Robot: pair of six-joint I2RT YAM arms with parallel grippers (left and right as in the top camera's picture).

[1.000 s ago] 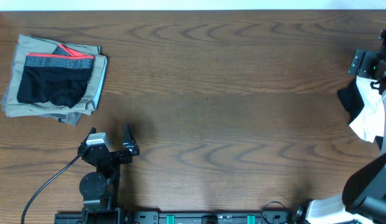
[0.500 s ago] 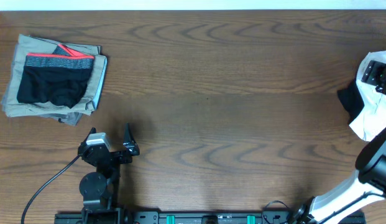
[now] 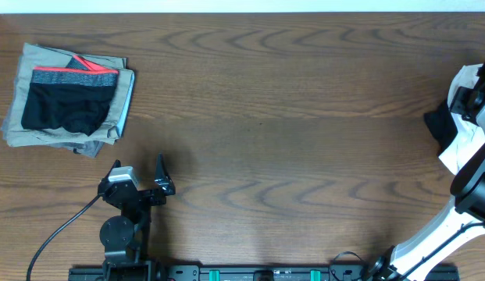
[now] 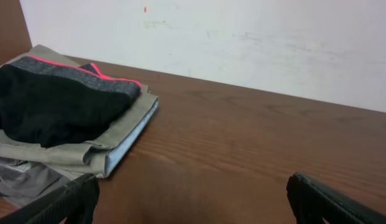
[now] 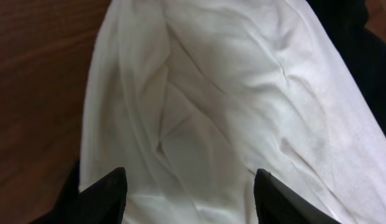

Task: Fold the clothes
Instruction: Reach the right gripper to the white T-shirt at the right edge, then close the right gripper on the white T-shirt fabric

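We now hold our right hand (image 5: 191, 196), released, right over the white garment (image 5: 242, 93) it was approaching, so grasping comes next.

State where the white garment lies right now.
Overhead, the white garment sits at the table's right edge, touching a black garment, beneath the open right gripper.

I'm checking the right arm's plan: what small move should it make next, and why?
Probably lower the right hand and close on the white garment: it is open right over the crumpled, unfolded cloth, holding nothing.
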